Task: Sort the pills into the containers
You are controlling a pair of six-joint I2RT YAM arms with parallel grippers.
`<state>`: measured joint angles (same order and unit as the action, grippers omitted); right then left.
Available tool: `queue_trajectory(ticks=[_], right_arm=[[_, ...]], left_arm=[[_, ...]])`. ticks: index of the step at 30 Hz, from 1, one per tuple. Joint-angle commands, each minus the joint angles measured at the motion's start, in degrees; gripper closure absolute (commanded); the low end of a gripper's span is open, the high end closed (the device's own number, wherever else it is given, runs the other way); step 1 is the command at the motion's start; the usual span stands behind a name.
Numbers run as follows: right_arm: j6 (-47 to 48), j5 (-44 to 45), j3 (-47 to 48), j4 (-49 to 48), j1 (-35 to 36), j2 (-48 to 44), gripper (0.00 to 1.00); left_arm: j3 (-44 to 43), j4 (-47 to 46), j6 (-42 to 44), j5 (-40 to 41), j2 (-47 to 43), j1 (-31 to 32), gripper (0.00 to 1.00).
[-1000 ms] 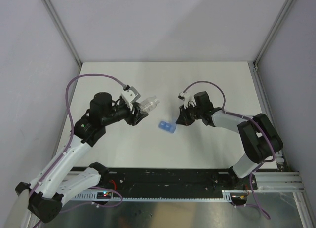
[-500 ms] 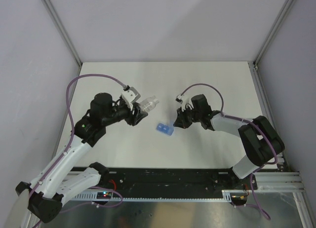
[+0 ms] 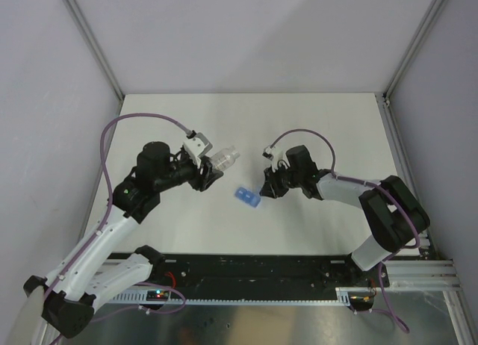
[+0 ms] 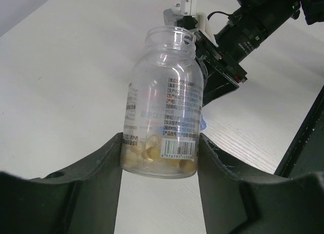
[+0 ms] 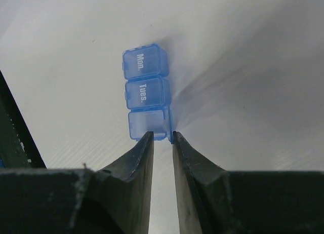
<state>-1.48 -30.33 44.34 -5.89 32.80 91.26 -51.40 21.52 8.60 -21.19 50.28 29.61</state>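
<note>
The pills (image 4: 152,154) are pale amber pieces lying at the bottom of a clear labelled bottle (image 4: 164,107). My left gripper (image 4: 161,143) is shut on that bottle near its base and holds it above the table; its open neck points toward the right arm. In the top view the bottle (image 3: 224,160) sticks out of the left gripper (image 3: 211,169). The containers (image 5: 146,94), a blue three-compartment strip marked Mon. and Tues., lie on the table. My right gripper (image 5: 162,135) stands slightly open, its tips at the unmarked near compartment, with a thin blue flap (image 5: 170,125) by the right tip.
White table (image 3: 314,128) with grey walls on three sides. The black rail (image 3: 261,266) with both arm bases runs along the near edge. The containers (image 3: 247,197) lie between the two grippers, just left of the right gripper (image 3: 265,190).
The right gripper's jaws have parted a little. It has shifted left and nearer, and the containers moved the same way. The left arm and bottle stayed put.
</note>
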Motion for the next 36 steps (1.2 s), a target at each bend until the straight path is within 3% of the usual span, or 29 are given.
queue_trajectory(ticks=[1,19,22,36], right_arm=[[0.7,0.4,-0.2,-2.0,0.8,-0.6,0.73],[1.3,0.7,-0.2,-1.8,3.5,-0.4,0.72],[1.3,0.9,-0.2,-1.8,2.9,-0.9,0.62],[6.1,0.6,0.5,2.8,-0.3,-7.3,0.36]], left_arm=[[0.1,-2.5,0.7,0.4,-1.2,-0.4,1.00],[2.7,-2.4,3.7,1.7,-1.8,-0.5,1.00],[4.6,-2.4,5.7,0.3,-1.7,-0.5,1.00],[13.0,-2.6,11.1,-5.7,1.0,2.6,1.00]])
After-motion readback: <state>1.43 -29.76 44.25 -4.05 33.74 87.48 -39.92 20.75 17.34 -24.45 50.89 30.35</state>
